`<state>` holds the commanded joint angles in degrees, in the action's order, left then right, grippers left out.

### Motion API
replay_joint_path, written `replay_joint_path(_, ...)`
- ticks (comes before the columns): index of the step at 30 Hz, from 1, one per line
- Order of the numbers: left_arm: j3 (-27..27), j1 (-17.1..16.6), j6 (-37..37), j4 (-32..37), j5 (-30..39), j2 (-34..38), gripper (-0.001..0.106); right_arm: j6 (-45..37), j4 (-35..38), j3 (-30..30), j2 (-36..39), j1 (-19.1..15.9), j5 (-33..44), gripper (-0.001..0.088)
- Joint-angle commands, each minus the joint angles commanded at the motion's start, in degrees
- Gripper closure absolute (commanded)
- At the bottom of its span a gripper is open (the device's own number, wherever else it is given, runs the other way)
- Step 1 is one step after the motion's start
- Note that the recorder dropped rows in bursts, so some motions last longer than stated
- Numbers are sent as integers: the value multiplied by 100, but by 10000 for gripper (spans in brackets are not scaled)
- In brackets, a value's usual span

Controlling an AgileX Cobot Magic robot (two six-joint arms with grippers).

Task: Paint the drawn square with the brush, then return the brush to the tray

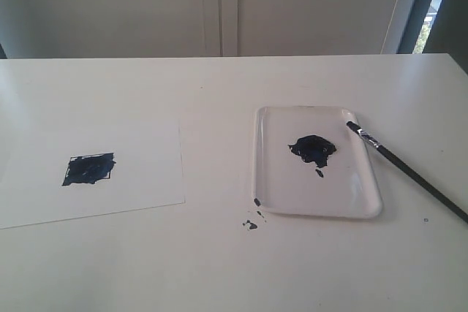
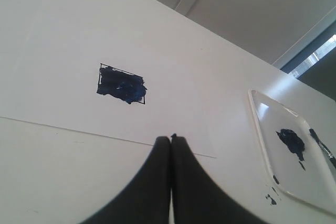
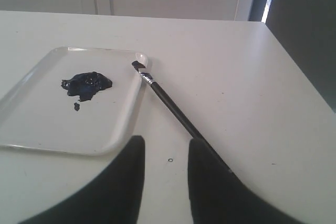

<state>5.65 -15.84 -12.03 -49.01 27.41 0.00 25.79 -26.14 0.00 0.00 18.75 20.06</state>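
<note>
Square (image 1: 88,169) looks mostly painted, brush (image 1: 409,173) lies w/ tip on tray (image 1: 307,212) rim, handle out on counter (image 1: 219,268), so task looks approx. done; left tool (image 2: 171,139) pressed together, right tool (image 3: 167,141) apart, empty.

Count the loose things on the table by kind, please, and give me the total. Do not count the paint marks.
sheet of paper: 1
tray: 1
brush: 1
Total: 3
</note>
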Motion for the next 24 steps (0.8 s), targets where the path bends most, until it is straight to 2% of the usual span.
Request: replay_joint_path(24,-165,0,0,24,-45,0,1053,0,0,0,0,0,0,586)
